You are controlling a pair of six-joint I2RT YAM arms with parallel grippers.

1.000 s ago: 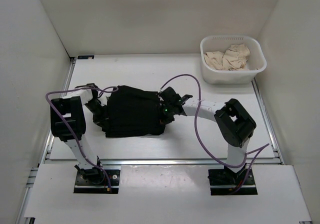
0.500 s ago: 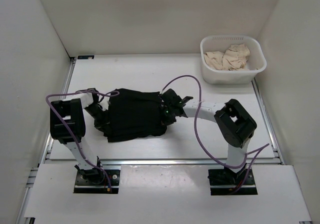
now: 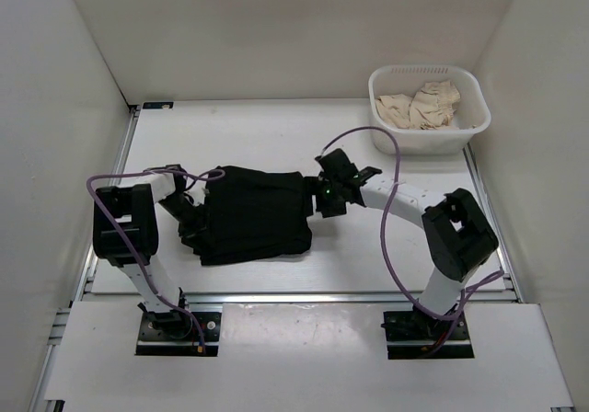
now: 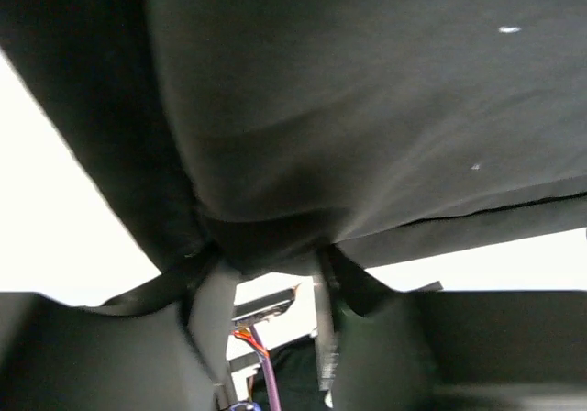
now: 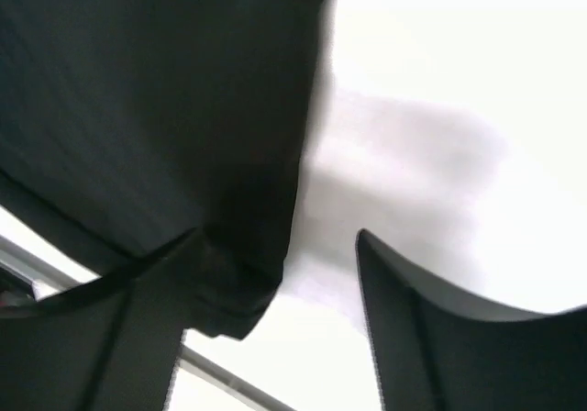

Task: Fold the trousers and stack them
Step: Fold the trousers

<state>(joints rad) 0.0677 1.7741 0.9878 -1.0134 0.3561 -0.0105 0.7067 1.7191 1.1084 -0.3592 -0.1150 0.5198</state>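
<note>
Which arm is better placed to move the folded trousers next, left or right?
Left, probably. The left claw is opening around the trousers at their left edge; the right claw is open at their right edge, gripping nothing.

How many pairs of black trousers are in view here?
1. The trousers lie folded mid-table, with the left gripper opening at their left edge. The beige cloth in the basket could hide more.
</note>
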